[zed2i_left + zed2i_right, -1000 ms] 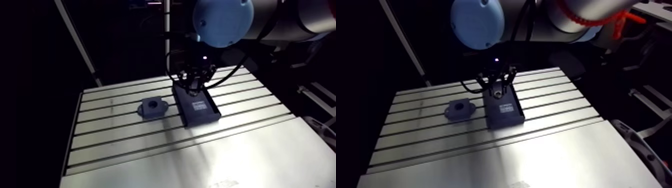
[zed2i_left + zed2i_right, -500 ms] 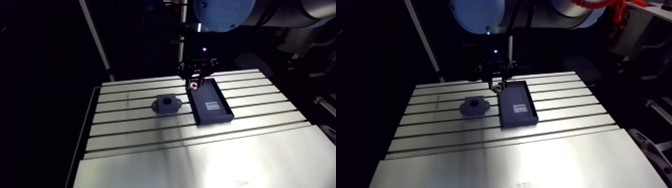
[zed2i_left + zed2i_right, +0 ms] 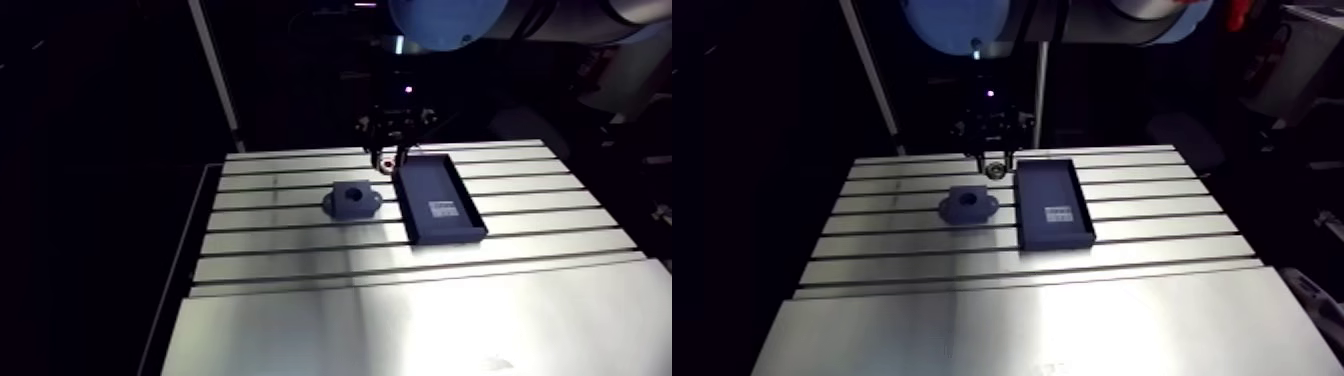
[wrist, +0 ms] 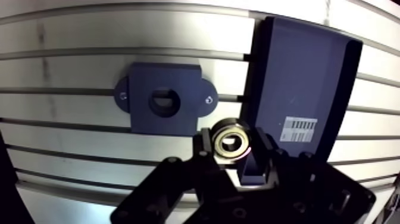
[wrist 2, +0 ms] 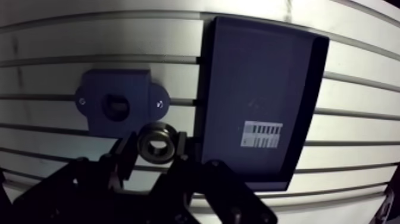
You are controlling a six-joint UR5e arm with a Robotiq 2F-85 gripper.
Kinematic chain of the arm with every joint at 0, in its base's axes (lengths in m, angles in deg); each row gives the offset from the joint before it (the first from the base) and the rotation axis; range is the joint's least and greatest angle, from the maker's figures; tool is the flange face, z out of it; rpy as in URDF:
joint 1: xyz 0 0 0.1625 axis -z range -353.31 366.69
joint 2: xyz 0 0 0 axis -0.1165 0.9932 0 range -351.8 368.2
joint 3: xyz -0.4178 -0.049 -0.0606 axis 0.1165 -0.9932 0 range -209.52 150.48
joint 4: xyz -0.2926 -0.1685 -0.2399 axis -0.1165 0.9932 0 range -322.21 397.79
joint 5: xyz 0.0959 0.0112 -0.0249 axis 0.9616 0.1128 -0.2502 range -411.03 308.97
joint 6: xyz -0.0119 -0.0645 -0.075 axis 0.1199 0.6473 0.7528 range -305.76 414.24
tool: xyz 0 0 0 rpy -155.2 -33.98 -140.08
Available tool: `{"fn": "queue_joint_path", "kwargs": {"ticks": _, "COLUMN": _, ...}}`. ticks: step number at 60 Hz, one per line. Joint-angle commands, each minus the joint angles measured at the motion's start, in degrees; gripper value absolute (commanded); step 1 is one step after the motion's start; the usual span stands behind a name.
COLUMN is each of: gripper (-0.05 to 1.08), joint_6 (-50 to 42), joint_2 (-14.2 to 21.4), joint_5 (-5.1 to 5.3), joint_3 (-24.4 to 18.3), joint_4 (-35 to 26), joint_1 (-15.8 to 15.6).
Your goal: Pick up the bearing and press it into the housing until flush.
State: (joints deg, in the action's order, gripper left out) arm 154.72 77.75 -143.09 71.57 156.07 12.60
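A metal ring bearing (image 4: pixel 233 142) is pinched between the two dark fingers of my gripper (image 4: pixel 233 146), held above the table. The dark housing (image 4: pixel 163 98), a block with two ears and a round bore, lies on the slotted table just ahead of the bearing and slightly to one side. In the arm view the gripper (image 3: pixel 993 168) hangs between the housing (image 3: pixel 969 203) and the dark tray (image 3: pixel 1052 203), near their far ends.
The shallow dark tray (image 4: pixel 303 89) with a white barcode label (image 4: pixel 299 129) lies beside the housing. The slotted aluminium table (image 3: pixel 300 250) runs into a smooth plate (image 3: pixel 420 325) toward the front.
The gripper has risen from the tray with the bearing and moved over toward the housing. The arm camera has shifted, so the whole scene sits differently.
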Motion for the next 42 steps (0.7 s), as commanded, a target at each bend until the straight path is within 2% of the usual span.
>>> {"fn": "queue_joint_path", "kwargs": {"ticks": 1, "gripper": 0.67, "joint_6": -0.50, "joint_2": -0.77, "joint_5": -0.01, "joint_3": -0.22, "joint_4": 0.07, "joint_1": -1.32}}
{"fn": "queue_joint_path", "kwargs": {"ticks": 19, "gripper": 0.68, "joint_6": -1.46, "joint_2": -2.93, "joint_5": 0.16, "joint_3": -1.44, "joint_4": 0.23, "joint_1": -3.15}}
{"fn": "queue_joint_path", "kwargs": {"ticks": 42, "gripper": 0.68, "joint_6": -2.16, "joint_2": -4.21, "joint_5": 0.00, "joint_3": -2.24, "joint_4": 0.42, "joint_1": -3.80}}
